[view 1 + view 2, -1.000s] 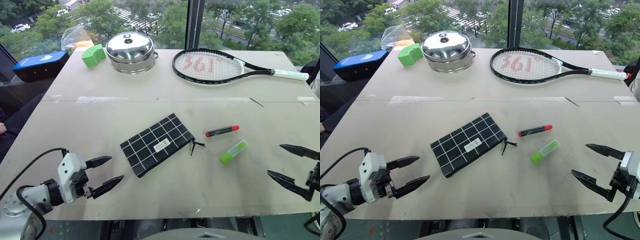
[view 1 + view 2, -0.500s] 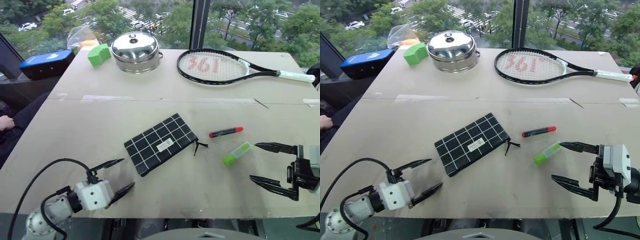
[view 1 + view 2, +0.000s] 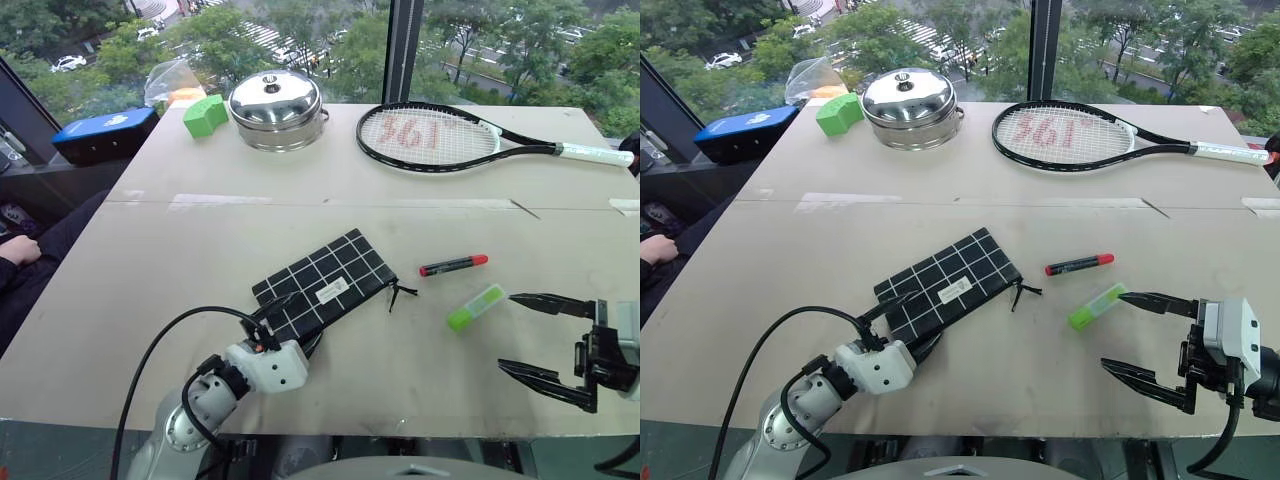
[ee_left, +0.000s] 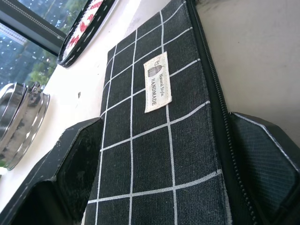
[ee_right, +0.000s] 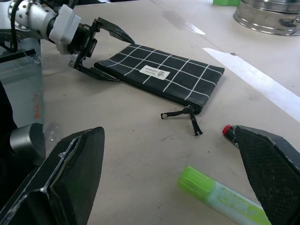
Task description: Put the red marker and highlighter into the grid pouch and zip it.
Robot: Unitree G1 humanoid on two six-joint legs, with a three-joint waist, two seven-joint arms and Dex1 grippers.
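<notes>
The grid pouch (image 3: 325,285) lies flat and slanted mid-table, with its white label (image 4: 157,82) facing up and its zipper cord (image 5: 180,113) at the right end. My left gripper (image 3: 295,322) is open and straddles the pouch's near left end, one finger (image 4: 79,164) on each side. The red marker (image 3: 453,265) lies to the right of the pouch. The lime-green highlighter (image 3: 475,307) lies just below it. My right gripper (image 3: 520,335) stands open right of the highlighter, its upper fingertip close to the end opposite the cap, holding nothing.
At the table's far side stand a steel lidded pot (image 3: 275,100), a green block (image 3: 205,115) and a tennis racket (image 3: 430,135). A blue box (image 3: 105,135) sits off the far left corner. A person's hand (image 3: 20,248) rests at the left edge.
My left gripper has swung right from the table's front left, rolled over and come to straddle the pouch's near end. The right gripper came left toward the highlighter, then held still.
</notes>
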